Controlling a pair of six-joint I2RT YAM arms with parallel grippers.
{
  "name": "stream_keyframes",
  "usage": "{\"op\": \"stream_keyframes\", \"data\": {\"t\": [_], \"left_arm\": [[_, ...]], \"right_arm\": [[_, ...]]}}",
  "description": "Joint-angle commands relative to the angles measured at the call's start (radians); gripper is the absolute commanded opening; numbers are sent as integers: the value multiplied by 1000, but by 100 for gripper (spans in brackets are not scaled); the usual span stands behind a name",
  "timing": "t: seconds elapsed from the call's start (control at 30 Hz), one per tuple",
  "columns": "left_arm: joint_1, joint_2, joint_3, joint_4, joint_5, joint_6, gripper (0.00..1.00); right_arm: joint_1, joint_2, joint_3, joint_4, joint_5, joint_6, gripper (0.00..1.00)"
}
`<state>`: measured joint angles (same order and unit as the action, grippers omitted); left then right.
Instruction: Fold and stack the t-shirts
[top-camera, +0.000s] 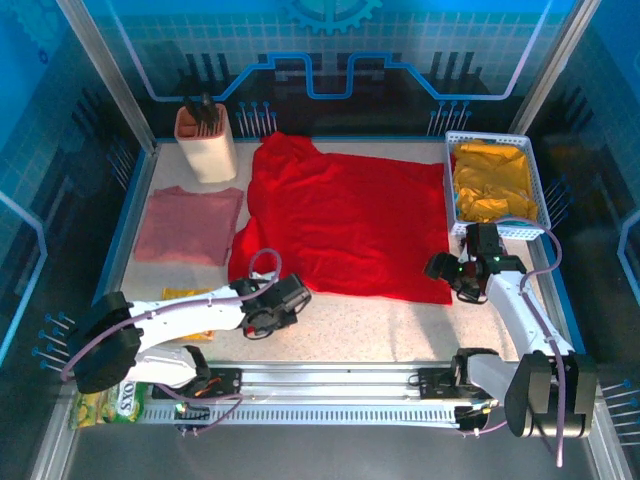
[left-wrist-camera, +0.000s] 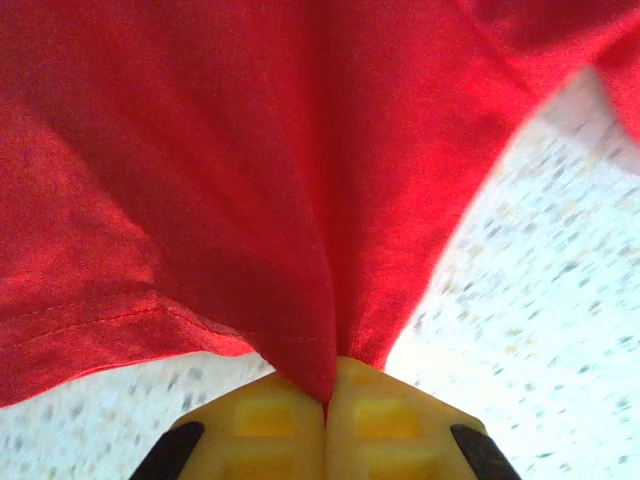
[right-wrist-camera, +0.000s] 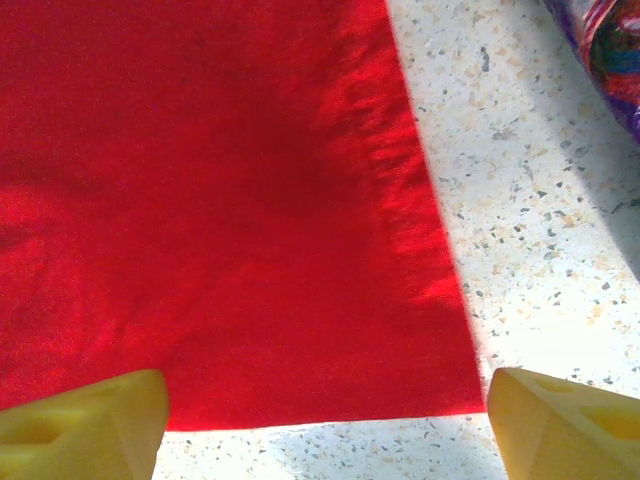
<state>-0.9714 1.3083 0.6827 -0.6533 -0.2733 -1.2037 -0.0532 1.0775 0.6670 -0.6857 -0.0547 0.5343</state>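
Left gripper (left-wrist-camera: 325, 415) clamped on the lower-left hem of the red t-shirt (top-camera: 345, 220). Right gripper (right-wrist-camera: 325, 425) spread wide, empty, straddling its lower-right corner. Shirt lies mid-frame, limp and light; I'd pinch at that corner.

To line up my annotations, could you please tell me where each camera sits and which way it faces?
Top external: above and behind the arm bases, looking down on the table, the red t-shirt and the pink t-shirt; both arms show.
Left wrist: on the left arm, looking along the left tool, shut on the red t-shirt's edge; its yellow fingers show.
Right wrist: on the right arm, looking down at the shirt's corner; the right tool, open, shows at the bottom edge.
Shared: all views see the red t-shirt.
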Motion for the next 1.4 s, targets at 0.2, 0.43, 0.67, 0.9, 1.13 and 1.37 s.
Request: {"op": "stream_keyframes", "data": {"t": [0.2, 0.43, 0.67, 0.9, 1.13, 1.37], "left_arm": [[-78, -32, -10, -216, -56, -102, 3], [50, -177, -41, -123, 133, 102, 78], [226, -351, -57, -325, 148, 128, 76], [258, -448, -147, -384, 140, -20, 63], [257, -438, -170, -483, 70, -63, 59], [265, -364, -227, -309, 63, -53, 59]], "right_arm": [[-28, -8, -9, -35, 24, 6, 84], [-32, -20, 8, -123, 168, 89, 82], [-38, -66, -35, -127, 152, 122, 78], [-52, -72, -49, -121, 128, 138, 78], [-62, -44, -44, -105, 105, 118, 78], [-68, -21, -70, -70, 77, 114, 77]]}}
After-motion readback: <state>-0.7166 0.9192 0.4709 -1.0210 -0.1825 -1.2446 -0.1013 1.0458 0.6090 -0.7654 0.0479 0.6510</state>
